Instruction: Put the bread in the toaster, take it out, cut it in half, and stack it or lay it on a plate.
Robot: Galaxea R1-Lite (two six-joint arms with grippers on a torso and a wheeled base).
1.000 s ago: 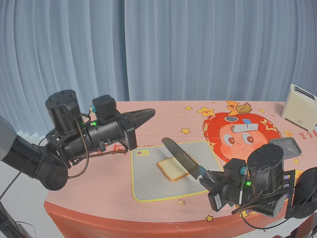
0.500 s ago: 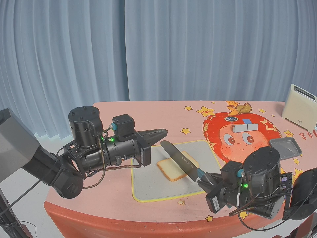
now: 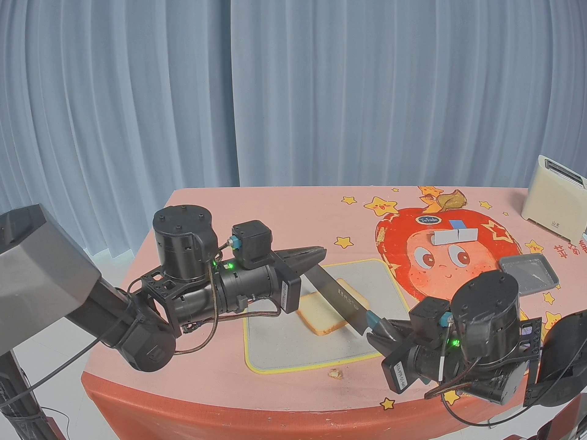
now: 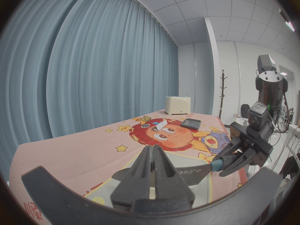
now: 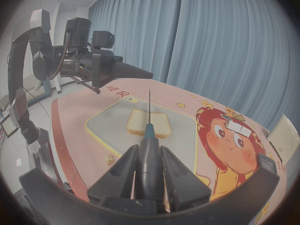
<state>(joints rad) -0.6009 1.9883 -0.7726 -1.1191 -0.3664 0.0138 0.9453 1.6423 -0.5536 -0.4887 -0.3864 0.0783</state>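
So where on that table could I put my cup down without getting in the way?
The far strip of table between the cutting board and the curtain is bare; so is the board's near part. It is crowded over the bread, where the knife, the left gripper and the right gripper sit close.

left gripper [image 4: 153, 150]: fingers are lying pressed together, holding nothing, over the cutting board [image 4: 190, 158].
knife [image 4: 187, 174]: blade is running crosswise just beyond the left fingertips, low over the board.
right gripper [image 4: 220, 167]: is clamping the knife by its teal handle.
toaster [image 4: 177, 105]: is standing at the far end of the table [image 4: 72, 153], with the dark tray [image 4: 191, 123] near it.
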